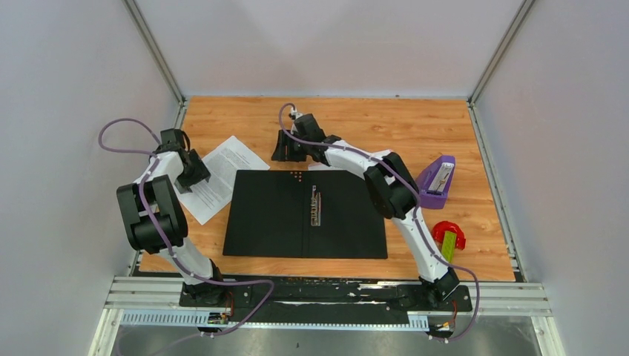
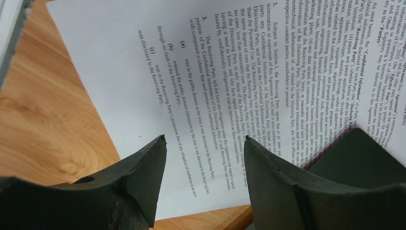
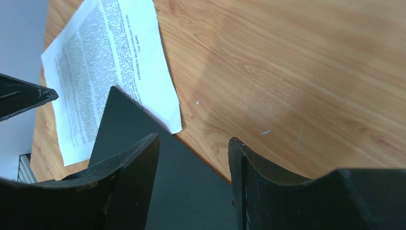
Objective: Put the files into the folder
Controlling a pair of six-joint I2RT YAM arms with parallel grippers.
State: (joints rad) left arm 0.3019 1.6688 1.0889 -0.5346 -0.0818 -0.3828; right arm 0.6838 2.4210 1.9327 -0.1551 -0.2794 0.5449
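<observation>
The folder (image 1: 274, 215) lies open and flat, black inside up, with a metal clip mechanism (image 1: 316, 206) along its spine. The files (image 1: 219, 174), white printed sheets, lie left of it, one corner tucked under the folder's far left edge. My left gripper (image 1: 194, 172) is open just above the sheets; the left wrist view shows printed text (image 2: 230, 86) between its fingertips (image 2: 205, 139). My right gripper (image 1: 285, 150) is open and empty over the folder's far edge; its wrist view shows the black folder (image 3: 191, 191) and the sheets (image 3: 105, 67).
A purple stapler (image 1: 438, 180) sits right of the folder. A red tape dispenser with a green piece (image 1: 449, 237) lies near the front right. Grey walls enclose the wooden table (image 1: 393, 126); a metal rail (image 1: 326, 293) runs along the near edge.
</observation>
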